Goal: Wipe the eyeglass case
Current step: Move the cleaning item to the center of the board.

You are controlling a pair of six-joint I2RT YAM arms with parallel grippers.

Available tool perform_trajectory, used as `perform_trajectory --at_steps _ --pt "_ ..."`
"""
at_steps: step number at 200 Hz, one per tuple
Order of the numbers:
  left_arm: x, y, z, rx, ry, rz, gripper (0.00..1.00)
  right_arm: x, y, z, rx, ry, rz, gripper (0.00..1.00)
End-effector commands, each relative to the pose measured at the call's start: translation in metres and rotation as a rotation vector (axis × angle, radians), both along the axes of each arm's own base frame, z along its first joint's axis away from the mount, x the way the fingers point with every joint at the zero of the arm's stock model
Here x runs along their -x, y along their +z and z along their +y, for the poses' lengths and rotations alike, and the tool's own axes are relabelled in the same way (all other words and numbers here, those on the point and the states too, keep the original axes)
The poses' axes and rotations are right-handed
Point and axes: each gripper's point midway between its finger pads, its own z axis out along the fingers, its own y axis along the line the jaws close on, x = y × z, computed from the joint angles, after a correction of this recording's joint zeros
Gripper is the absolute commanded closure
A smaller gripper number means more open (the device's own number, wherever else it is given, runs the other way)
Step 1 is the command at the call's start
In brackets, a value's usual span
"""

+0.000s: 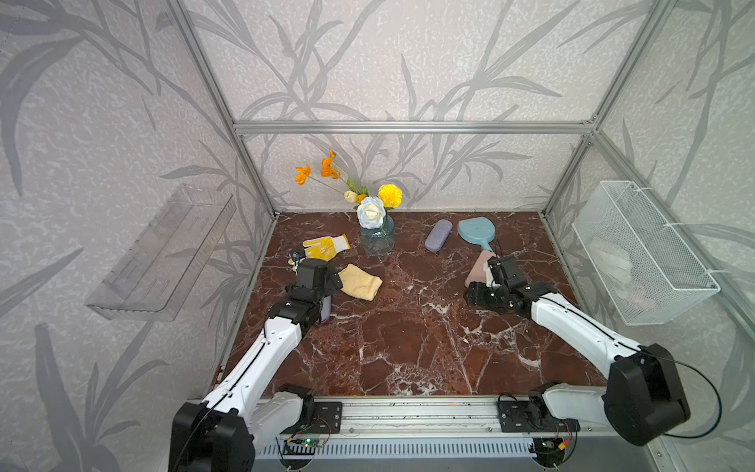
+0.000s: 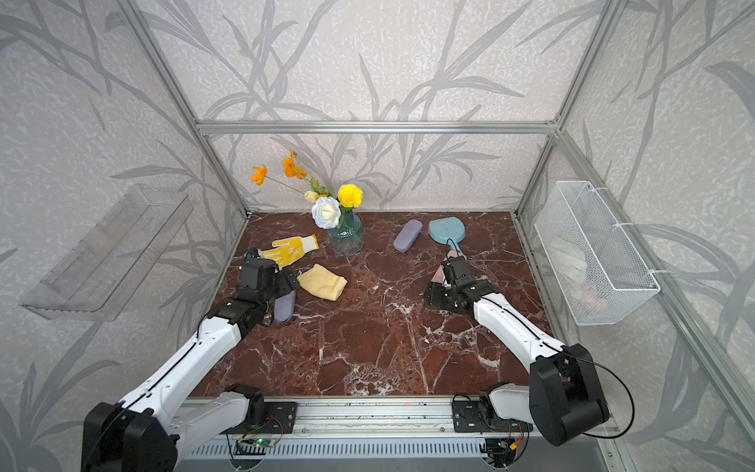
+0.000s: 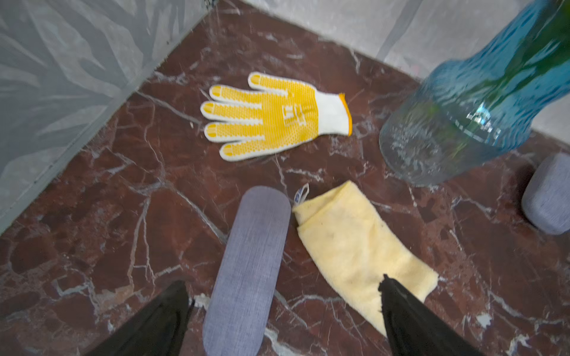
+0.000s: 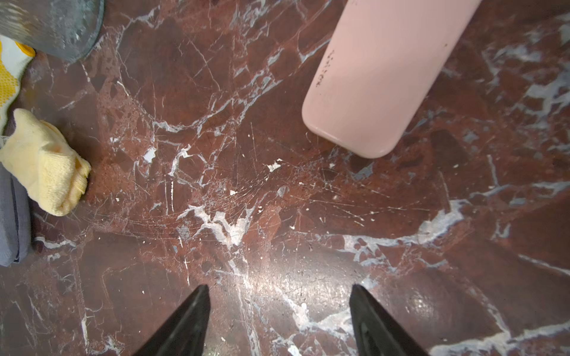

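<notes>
Both grippers spread, empty; left gripper (image 3: 283,280) well above grey case (image 3: 246,265), cloth (image 3: 354,240) just beside it, so closing now would pinch neither; right gripper (image 4: 279,286) over bare table (image 4: 246,154)

Top views: we look from high above the arm bases, down and forward across the whole table (image 1: 408,347) to the back wall, from far off; both top views share nearly everything.
Left wrist: we ride just behind the left gripper (image 3: 283,280), tilted down and ahead, close to the table; the grey case (image 3: 246,262) lies below its jaws.
Right wrist: we ride behind the right gripper (image 4: 279,286), facing steeply down, very close.
Overlap: both wrist views catch the yellow cloth (image 3: 354,240), grey case and vase (image 3: 462,123).
</notes>
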Motion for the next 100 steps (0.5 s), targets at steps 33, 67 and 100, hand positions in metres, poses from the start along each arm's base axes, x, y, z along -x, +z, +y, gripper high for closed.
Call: perform_trajectory --at_steps 33,67,100 --pt "-0.028 -0.024 -0.031 0.135 -0.008 0.115 0.01 -0.002 0.009 0.052 0.229 0.19 -0.031 0.3" --pt "-0.061 -0.056 -0.063 0.2 -0.039 0.182 0.01 -0.003 0.008 0.074 0.112 0.174 -0.027 0.31" --pt "-0.068 -0.075 -0.063 0.172 -0.025 0.222 0.05 0.001 0.012 0.064 0.149 0.178 -0.057 0.32"
